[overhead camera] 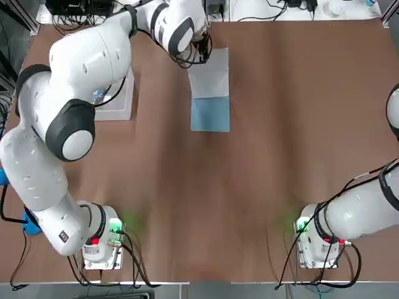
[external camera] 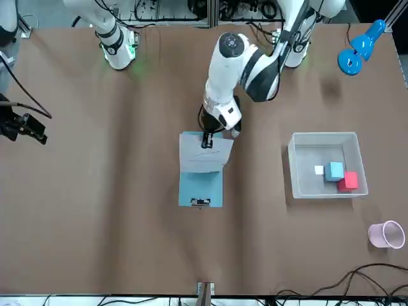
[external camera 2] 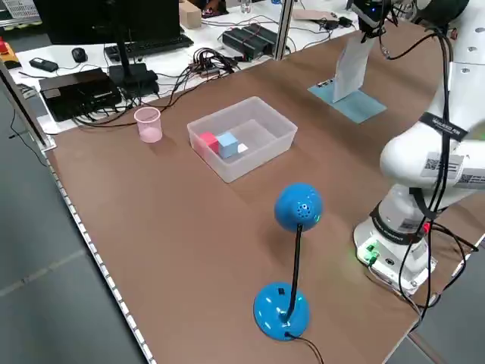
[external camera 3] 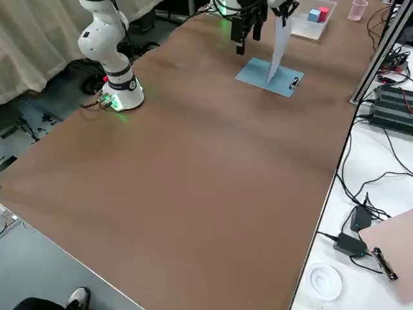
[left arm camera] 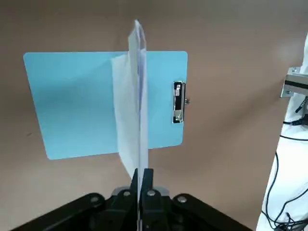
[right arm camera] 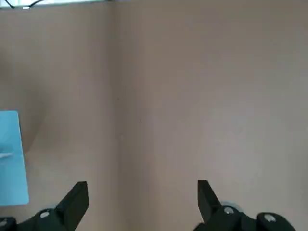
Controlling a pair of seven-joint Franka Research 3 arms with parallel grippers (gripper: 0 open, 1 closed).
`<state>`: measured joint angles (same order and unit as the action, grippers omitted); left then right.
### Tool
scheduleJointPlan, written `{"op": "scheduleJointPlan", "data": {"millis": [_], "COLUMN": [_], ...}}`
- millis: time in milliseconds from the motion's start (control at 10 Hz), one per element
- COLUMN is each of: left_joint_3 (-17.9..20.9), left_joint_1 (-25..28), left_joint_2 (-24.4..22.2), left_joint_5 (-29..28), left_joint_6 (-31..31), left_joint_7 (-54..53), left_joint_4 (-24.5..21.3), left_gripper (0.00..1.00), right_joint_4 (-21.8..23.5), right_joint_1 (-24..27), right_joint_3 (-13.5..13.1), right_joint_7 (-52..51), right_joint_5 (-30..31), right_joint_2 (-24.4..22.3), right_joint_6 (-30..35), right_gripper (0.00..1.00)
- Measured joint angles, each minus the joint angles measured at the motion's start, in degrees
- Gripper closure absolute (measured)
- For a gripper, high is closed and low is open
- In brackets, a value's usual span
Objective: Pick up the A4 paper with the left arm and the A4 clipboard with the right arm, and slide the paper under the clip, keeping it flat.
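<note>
The paper [external camera: 204, 154] hangs from the left gripper [external camera: 206, 141], pinched at one edge between jaws pressed tight together, and droops over the clipboard [external camera: 201, 186]. From the left side it stands nearly upright, its lower edge down at the board; whether it actually touches the blue surface I cannot quite tell. In the left wrist view the sheet [left arm camera: 132, 103] runs edge-on away from the fingers [left arm camera: 142, 190], crossing the middle of the board [left arm camera: 72, 103].

The clipboard lies flat on the table [external camera: 95, 210], near the middle, with the clip [external camera: 200, 202] at the short end farthest from the robot. Nothing is under the clip: it sits bare on the blue, the paper beside it and apart from it.

The left arm [overhead camera: 81, 93] reaches far out over the table to get there, wrist bent down over the board's near end.

The right gripper [external camera: 22, 125] hovers well off to the robot's right side of the table, empty, its jaws wide apart; in its own wrist view only a corner of the board [right arm camera: 10, 159] shows at the edge.

On the robot's left stands a clear bin [external camera: 296, 169] holding a white, a blue and a red block, with a pink cup [external camera: 386, 234] beyond it and a blue lamp [external camera: 358, 48] nearer the arm's base.
</note>
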<state>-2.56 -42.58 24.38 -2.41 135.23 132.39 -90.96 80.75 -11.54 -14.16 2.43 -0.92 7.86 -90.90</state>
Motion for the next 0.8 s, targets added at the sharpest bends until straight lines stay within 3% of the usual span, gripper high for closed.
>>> {"op": "scheduleJointPlan", "data": {"millis": [200, 300, 500, 800], "left_joint_3": [0.3, 0.8, 1.2, 2.8], "left_joint_1": [-1.0, -2.2, -3.2, -3.9], "left_joint_2": [0.4, 0.7, 1.0, 1.5], "left_joint_5": [-6.7, -10.4, -12.2, -12.2], "left_joint_6": [0.1, 0.1, 0.1, 1.4], "left_joint_7": [1.0, 3.0, 4.0, 4.8], "left_joint_4": [-0.2, -0.3, -0.3, -0.1], "left_gripper": [0.99, 0.99, 0.99, 0.99], "right_joint_4": [0.2, 0.3, 1.8, 3.0], "right_joint_1": [5.5, 8.2, 13.2, 14.6], "right_joint_3": [3.5, 7.0, 12.8, 14.9], "right_joint_7": [-3.0, -3.3, -3.3, -3.3], "right_joint_5": [-2.3, -2.4, -2.3, 0.2], "right_joint_2": [0.0, 0.0, -0.5, -1.4], "right_joint_6": [0.4, 0.5, 0.2, -0.3], "right_gripper": [0.0, 0.0, 0.0, 0.0]}}
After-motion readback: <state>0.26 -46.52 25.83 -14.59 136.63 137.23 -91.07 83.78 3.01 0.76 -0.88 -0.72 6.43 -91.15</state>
